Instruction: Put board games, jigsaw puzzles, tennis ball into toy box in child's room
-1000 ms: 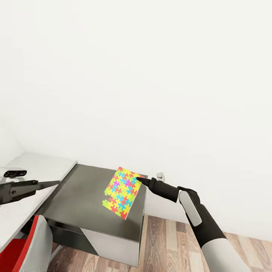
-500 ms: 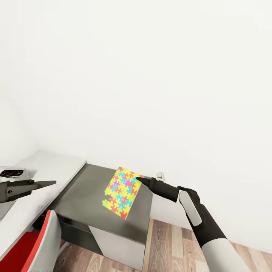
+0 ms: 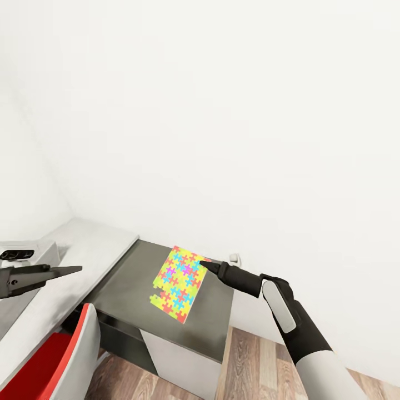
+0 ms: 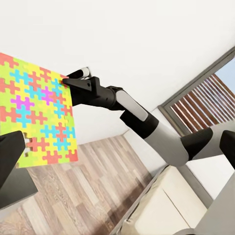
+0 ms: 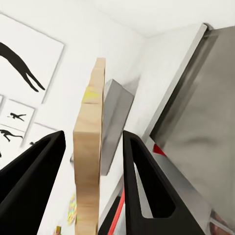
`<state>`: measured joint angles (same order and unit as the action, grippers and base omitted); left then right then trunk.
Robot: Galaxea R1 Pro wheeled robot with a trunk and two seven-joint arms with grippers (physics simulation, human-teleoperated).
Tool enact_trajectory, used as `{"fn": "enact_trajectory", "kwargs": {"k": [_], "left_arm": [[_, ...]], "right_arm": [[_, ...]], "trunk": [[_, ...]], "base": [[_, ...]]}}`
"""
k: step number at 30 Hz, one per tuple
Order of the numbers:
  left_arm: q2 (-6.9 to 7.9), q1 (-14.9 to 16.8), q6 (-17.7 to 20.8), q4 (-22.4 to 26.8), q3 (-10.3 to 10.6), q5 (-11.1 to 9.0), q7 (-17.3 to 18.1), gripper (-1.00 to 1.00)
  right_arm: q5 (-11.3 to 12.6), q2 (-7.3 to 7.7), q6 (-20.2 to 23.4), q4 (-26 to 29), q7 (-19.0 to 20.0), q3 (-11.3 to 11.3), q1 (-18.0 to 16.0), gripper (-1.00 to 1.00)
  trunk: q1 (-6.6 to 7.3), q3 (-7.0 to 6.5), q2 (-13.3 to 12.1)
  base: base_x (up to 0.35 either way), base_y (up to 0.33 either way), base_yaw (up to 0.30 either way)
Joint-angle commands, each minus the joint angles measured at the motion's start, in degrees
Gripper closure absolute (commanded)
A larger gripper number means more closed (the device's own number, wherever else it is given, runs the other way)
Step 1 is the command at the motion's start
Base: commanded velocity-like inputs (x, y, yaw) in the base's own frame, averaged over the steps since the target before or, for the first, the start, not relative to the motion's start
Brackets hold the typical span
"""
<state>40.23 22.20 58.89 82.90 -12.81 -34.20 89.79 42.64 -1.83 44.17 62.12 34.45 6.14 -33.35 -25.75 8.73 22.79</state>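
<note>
1. The right gripper point(image 3: 204, 264) reaches forward over the lower dark grey section of the table point(image 3: 128, 289) and pinches one edge of a jigsaw puzzle point(image 3: 180, 283).
2. The puzzle — a thin sheet of yellow, green, red, blue and purple interlocking pieces — is held up in the air, tilted, above the dark section near the white wall point(image 3: 222, 111).
3. In the right wrist view the puzzle point(image 5: 90, 161) appears edge-on as a pale tan slab between the two black fingers point(image 5: 139, 171); whether the pads touch it cannot be told from there, though the gap is narrow.
4. In the left wrist view the right gripper point(image 4: 66, 81) grips the upper corner of the coloured sheet point(image 4: 34, 117), with its black-and-white arm trailing back across a wood-plank floor point(image 4: 83, 191).
5. The left gripper point(image 3: 72, 270) points toward the puzzle from above the light grey tabletop, well apart from it; its fingers are spread wide open, nothing between them.
6. A red and grey chair point(image 3: 61, 355) stands against the table's front — beside it, wood-plank floor point(image 3: 255, 361).
7. Black silhouette pictures point(image 5: 22, 63) hang on the wall in the right wrist view.
</note>
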Motion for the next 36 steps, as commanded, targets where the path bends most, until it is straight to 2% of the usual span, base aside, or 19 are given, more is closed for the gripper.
{"fn": "enact_trajectory", "kwargs": {"k": [1,10,36], "left_arm": [[0.03,0.04,0.61,0.03,0.01,0.01,0.21,-1.0],[0.03,0.03,0.61,0.0,0.04,0.01,0.21,-1.0],[-0.06,0.03,0.61,0.01,0.07,0.01,0.21,-1.0]], "right_arm": [[0.18,-0.02,0.34,0.01,-0.03,-0.06,-0.05,1.0],[0.08,-0.02,0.23,0.01,-0.16,0.05,-0.05,1.0],[0.08,-0.1,0.38,0.1,-0.13,0.28,-0.05,1.0]], "trunk": [[-0.04,0.12,0.12],[-0.04,-0.01,0.12],[-0.04,-1.15,0.12]], "base": [[0.0,0.0,0.002],[0.0,0.0,0.077],[0.0,0.0,0.259]]}}
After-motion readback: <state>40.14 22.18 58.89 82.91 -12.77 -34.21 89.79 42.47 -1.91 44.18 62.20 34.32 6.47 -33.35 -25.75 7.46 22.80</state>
